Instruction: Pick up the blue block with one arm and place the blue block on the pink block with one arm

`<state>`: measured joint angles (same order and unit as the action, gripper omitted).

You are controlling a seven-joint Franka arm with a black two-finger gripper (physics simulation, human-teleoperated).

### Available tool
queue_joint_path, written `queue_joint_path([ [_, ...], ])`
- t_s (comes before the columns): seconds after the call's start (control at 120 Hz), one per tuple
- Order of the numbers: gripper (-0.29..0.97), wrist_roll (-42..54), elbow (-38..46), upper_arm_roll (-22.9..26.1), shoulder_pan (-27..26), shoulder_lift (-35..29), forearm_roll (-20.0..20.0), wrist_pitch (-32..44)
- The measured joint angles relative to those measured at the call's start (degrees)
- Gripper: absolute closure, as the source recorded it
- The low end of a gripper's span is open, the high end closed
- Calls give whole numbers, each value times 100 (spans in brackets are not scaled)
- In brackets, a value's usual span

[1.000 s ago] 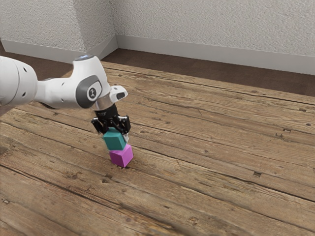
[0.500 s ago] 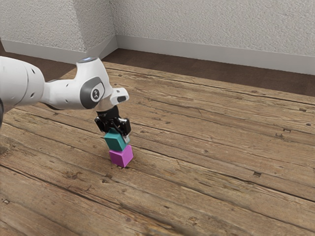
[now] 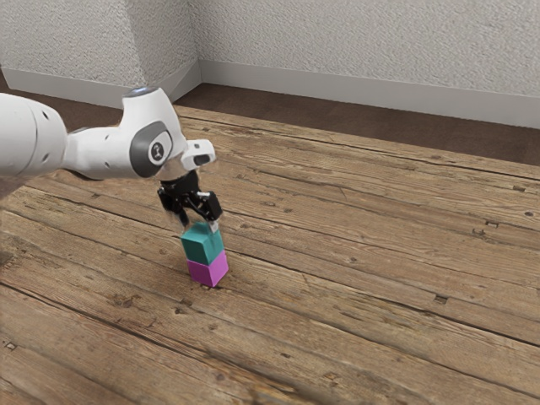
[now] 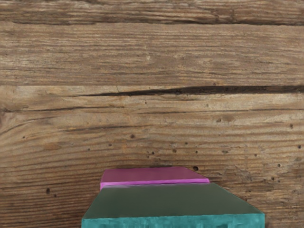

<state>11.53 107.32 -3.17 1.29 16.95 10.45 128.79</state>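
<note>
Wooden boards make up the table. On it sits the pink block, and the blue block rests right on top of it. Just above, the black hand hangs with its fingers spread apart, pinching nothing. Behind it is the white arm. Far back stands a grey wall.

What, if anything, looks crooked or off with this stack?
Nothing stands out. The blue block sits level on the pink block, edges roughly lined up, and the hand hangs open just above it.
</note>
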Motion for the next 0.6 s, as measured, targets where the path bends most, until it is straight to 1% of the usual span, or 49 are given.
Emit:
queue_joint_path([
  [0.108, 4, 12, 34, -162, -77, -783, -41, -201],
  [0.2, 3, -7, 71, -148, -103, -1743, -334, -684],
  [0.25, 2, 50, 70, -157, -164, -2099, -460, -955],
  [0.375, 1, 203, 64, -147, -204, -2459, -621, -1610],
  [0.483, 1, 316, 90, -153, -182, -2578, -679, -2039],
  [0.6, 0, 416, 121, -165, -180, -2621, -711, -2323],
])
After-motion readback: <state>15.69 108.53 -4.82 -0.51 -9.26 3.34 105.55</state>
